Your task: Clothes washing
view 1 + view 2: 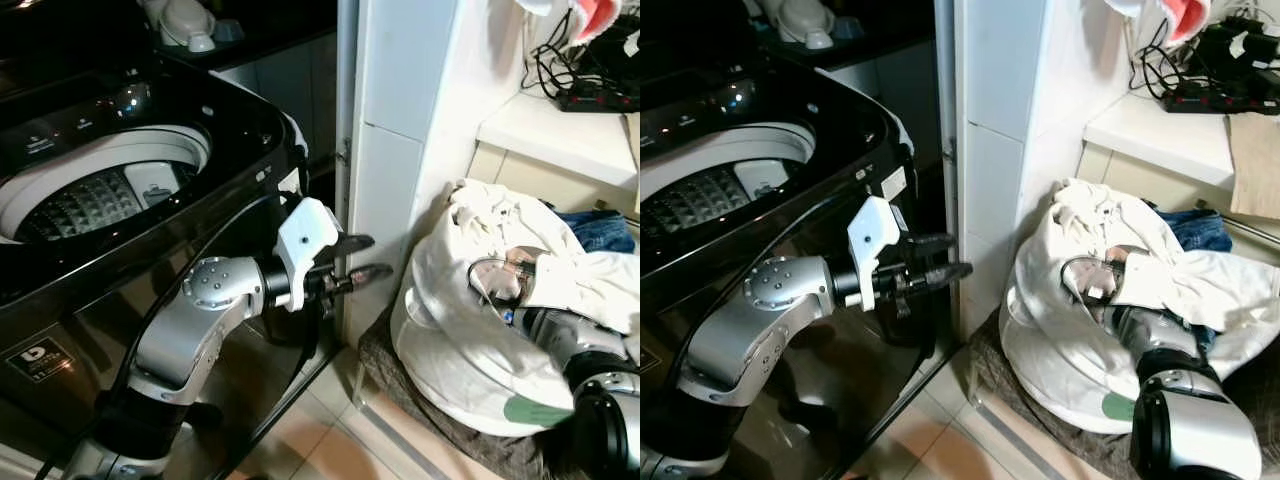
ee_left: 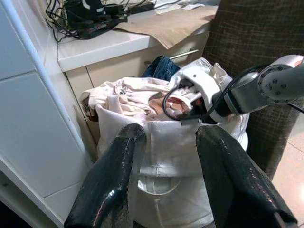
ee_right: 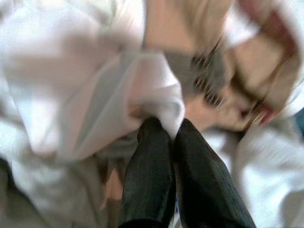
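Observation:
A white laundry bag (image 1: 450, 340) full of pale clothes (image 2: 137, 95) stands on a dark woven seat to my right, beside a white pillar. My right arm (image 1: 1160, 345) reaches into the bag's mouth. In the right wrist view the right gripper (image 3: 173, 137) has its fingers pressed together at a fold of white cloth (image 3: 156, 102). The black top-loading washing machine (image 1: 230, 130) is on my left, with its lid up and the drum (image 1: 100, 195) showing. My left gripper (image 1: 360, 257) hangs open and holds nothing, between the machine's corner and the bag.
The white tiled pillar (image 1: 400, 130) stands between machine and bag. Blue jeans (image 1: 600, 232) lie behind the bag. A white shelf (image 1: 560, 130) above carries a power strip with cables (image 1: 595, 95). The bag rests on a dark woven base (image 1: 390, 365). Tiled floor (image 1: 330, 440) lies in front.

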Robot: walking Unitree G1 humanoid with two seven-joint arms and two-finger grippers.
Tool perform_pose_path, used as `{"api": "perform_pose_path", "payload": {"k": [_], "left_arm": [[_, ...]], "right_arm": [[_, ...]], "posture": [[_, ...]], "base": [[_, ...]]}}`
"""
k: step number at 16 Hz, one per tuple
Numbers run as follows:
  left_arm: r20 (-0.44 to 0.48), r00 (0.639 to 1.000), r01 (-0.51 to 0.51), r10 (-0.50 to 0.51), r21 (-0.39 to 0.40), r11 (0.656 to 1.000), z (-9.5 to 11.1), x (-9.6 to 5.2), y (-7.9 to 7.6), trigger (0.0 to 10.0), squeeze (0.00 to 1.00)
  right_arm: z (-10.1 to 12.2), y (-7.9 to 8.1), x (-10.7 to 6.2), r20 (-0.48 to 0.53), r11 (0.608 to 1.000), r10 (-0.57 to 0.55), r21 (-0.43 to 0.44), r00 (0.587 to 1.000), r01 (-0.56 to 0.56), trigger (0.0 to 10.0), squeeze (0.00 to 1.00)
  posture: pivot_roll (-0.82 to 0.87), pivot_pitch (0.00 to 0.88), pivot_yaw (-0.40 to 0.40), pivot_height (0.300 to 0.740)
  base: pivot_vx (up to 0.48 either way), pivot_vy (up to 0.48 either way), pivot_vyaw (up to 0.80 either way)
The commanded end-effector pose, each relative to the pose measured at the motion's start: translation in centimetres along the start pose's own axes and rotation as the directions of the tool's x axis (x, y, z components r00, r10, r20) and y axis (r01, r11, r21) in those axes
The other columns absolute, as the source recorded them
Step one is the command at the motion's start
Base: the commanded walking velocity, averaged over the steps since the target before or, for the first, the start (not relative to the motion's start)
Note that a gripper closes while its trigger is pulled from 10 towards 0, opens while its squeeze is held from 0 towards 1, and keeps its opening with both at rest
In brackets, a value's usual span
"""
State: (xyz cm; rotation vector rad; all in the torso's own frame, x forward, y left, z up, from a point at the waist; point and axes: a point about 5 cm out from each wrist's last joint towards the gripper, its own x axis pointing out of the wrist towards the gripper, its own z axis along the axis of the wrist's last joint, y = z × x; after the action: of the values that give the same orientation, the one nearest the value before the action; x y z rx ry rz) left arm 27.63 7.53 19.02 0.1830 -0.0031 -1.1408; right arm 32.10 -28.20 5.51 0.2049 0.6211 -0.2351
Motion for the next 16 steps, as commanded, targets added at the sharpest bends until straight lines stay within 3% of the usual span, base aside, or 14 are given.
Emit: {"api": "perform_pose_path", "payload": {"k": [1,2,4,6,7,8,9,11,13,14,15,16], "left_arm": [[0.011,0.999,-0.041,0.040,0.016,0.999,0.2,-0.2,0.7,10.0,0.00],[0.017,0.999,-0.048,0.048,0.015,0.999,0.3,-0.1,0.8,10.0,0.00],[0.065,0.994,-0.095,0.094,0.011,0.995,0.7,0.1,1.4,10.0,0.00],[0.085,0.990,-0.115,0.114,0.009,0.993,0.8,0.2,1.7,10.0,0.00],[0.092,0.988,-0.124,0.123,0.012,0.992,0.8,0.2,1.8,10.0,0.00],[0.106,0.985,-0.142,0.140,0.017,0.990,1.0,0.2,2.0,10.0,0.00],[0.137,0.978,-0.164,0.160,0.020,0.986,1.7,0.2,2.2,10.0,0.00],[0.193,0.965,-0.180,0.175,0.011,0.984,2.7,0.3,2.4,10.0,0.00],[0.291,0.927,-0.248,0.237,0.001,0.969,4.3,0.8,3.2,10.0,0.00],[0.343,0.903,-0.270,0.257,-0.008,0.963,5.3,0.9,3.5,10.0,0.00],[0.378,0.888,-0.273,0.263,-0.029,0.962,5.9,1.0,3.6,10.0,0.00],[0.428,0.866,-0.247,0.260,-0.085,0.965,6.7,1.0,3.5,10.0,0.91]], "right_arm": [[2.7,-0.3,-0.4,0.104,0.999,0.010,0.030,0.994,-0.013,0.0,0.00],[3.3,-0.5,-0.6,0.130,0.999,0.012,0.040,0.991,-0.018,0.0,0.00],[7.2,-1.5,-2.2,0.278,0.992,0.062,0.085,0.959,-0.089,0.0,0.00],[9.6,-1.2,-4.0,0.365,0.976,0.138,0.106,0.921,-0.188,0.0,0.00],[11.4,-0.6,-5.8,0.427,0.952,0.214,0.109,0.878,-0.286,0.0,0.00],[13.7,0.8,-8.6,0.496,0.907,0.331,0.067,0.803,-0.416,0.0,0.00],[15.7,2.7,-11.8,0.539,0.856,0.451,-0.037,0.711,-0.515,0.0,0.00],[17.5,4.9,-14.8,0.560,0.792,0.563,-0.156,0.607,-0.590,0.0,0.00],[20.9,7.8,-19.1,0.647,0.672,0.643,-0.221,0.409,-0.707,0.0,0.00],[21.9,8.9,-20.9,0.673,0.610,0.664,-0.234,0.327,-0.757,0.0,0.00],[22.2,9.6,-22.1,0.682,0.559,0.678,-0.233,0.277,-0.796,0.0,0.00],[22.3,10.3,-22.9,0.674,0.508,0.702,-0.245,0.232,-0.826,0.0,0.00]], "posture": [[0.01,0.000,0.044,0.740],[0.00,0.000,0.043,0.740],[-0.02,0.000,0.044,0.740],[-0.04,0.000,0.045,0.740],[-0.05,0.000,0.045,0.740],[-0.06,0.000,0.045,0.740],[-0.06,0.000,0.046,0.740],[-0.07,0.000,0.047,0.740],[-0.08,0.000,0.046,0.740],[-0.08,0.000,0.046,0.740],[-0.09,0.000,0.042,0.740],[-0.09,0.000,0.042,0.740]], "base": [[0.000,0.000,0.00],[0.000,0.000,0.00],[0.000,0.000,0.00],[0.000,0.000,0.00],[0.000,0.000,0.00],[0.000,0.000,0.00],[0.000,0.000,0.00],[0.000,0.000,0.00],[0.000,0.000,0.00],[0.000,0.000,0.00],[0.000,0.000,0.00],[0.000,0.000,0.00]]}}
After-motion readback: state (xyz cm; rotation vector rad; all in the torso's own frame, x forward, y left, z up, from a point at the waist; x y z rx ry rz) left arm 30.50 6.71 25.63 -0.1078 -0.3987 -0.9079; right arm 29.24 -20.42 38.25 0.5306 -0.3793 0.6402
